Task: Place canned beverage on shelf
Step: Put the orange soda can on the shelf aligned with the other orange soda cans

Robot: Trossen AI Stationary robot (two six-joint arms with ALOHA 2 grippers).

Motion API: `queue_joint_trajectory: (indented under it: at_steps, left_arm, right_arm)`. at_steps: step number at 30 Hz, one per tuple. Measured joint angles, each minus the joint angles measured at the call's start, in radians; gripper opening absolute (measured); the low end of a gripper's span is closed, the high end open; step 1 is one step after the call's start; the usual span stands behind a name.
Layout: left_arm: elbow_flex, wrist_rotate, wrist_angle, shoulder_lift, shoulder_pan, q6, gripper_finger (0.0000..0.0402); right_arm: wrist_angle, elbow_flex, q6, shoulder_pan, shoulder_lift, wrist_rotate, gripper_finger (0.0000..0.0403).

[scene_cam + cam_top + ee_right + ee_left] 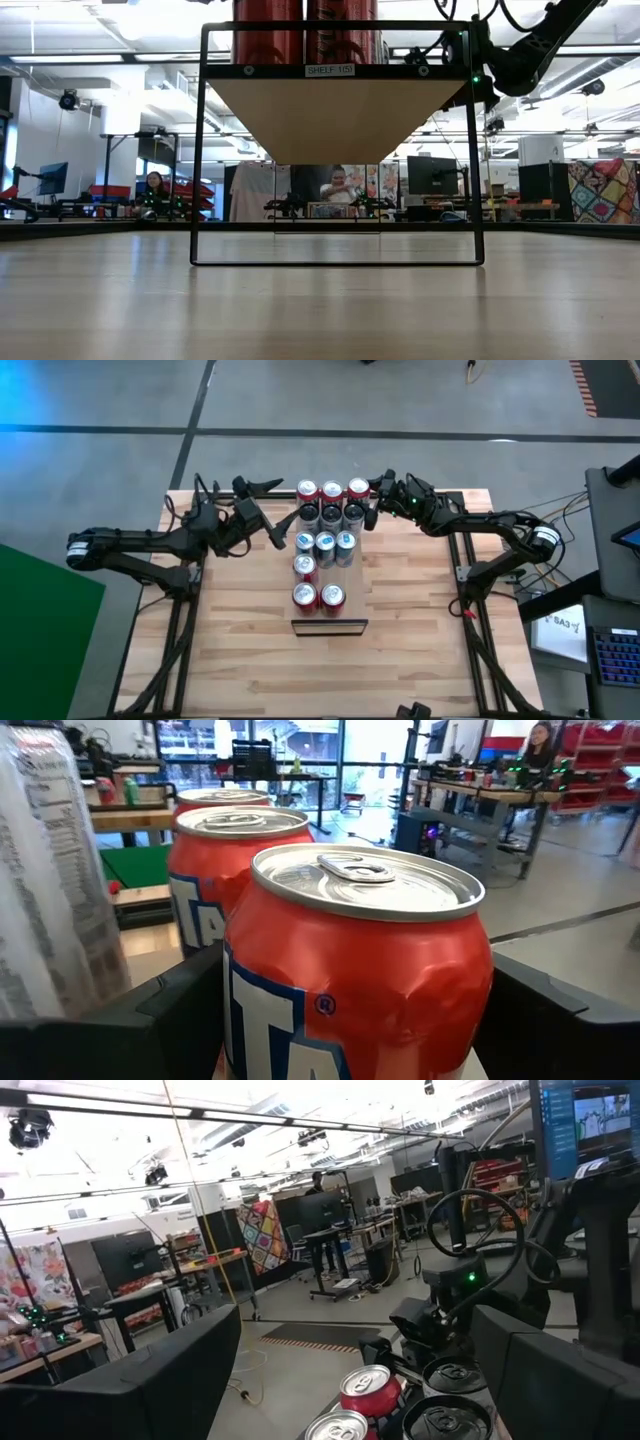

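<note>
The cans stood in neat rows on the shelf (330,625), and at its 1 o'clock corner the right gripper (372,500) had its claw spread around the red can (358,488), while the left gripper (270,510) waited spread at 10 o'clock.

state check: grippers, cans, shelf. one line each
right gripper: open, fingers either side of the red can at the back row's right end; grip not confirmed
left gripper: open, empty, beside the can block's left side
cans: upright, packed in rows on the shelf, red, black, silver-blue
shelf: raised on a black frame, two red cans at the front end
</note>
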State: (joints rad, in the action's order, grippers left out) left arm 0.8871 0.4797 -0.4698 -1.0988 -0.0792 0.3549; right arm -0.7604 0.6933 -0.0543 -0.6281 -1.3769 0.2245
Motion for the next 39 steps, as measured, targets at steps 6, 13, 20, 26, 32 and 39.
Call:
queue_joint_trajectory:
  at_steps: [6,13,20,26,32,39]
  left_arm:
    - [0.000,-0.001,0.000,0.000,0.000,-0.001,0.0366]
    - [0.000,-0.001,0.000,0.000,0.000,-0.001,0.0366]
    - [0.000,-0.001,0.000,0.000,0.000,-0.001,0.0366]
    - [0.000,-0.001,0.000,0.000,0.000,0.000,0.0366]
    - [0.000,-0.001,0.000,0.000,0.000,0.002,0.0366]
    - [0.000,-0.001,0.001,0.000,0.000,0.002,0.0366]
  right_arm:
    - [0.001,0.000,-0.017,0.001,0.000,-0.017,0.0320]
    - [-0.011,0.002,-0.018,0.002,0.001,-0.016,0.0339]
    - [-0.016,0.002,-0.030,0.002,0.002,-0.008,0.0357]
    - [-0.014,0.002,-0.024,0.005,0.014,-0.008,0.0357]
    - [-0.007,0.007,-0.022,0.005,0.030,-0.007,0.0357]
    - [-0.004,0.007,-0.017,0.005,0.060,0.004,0.0357]
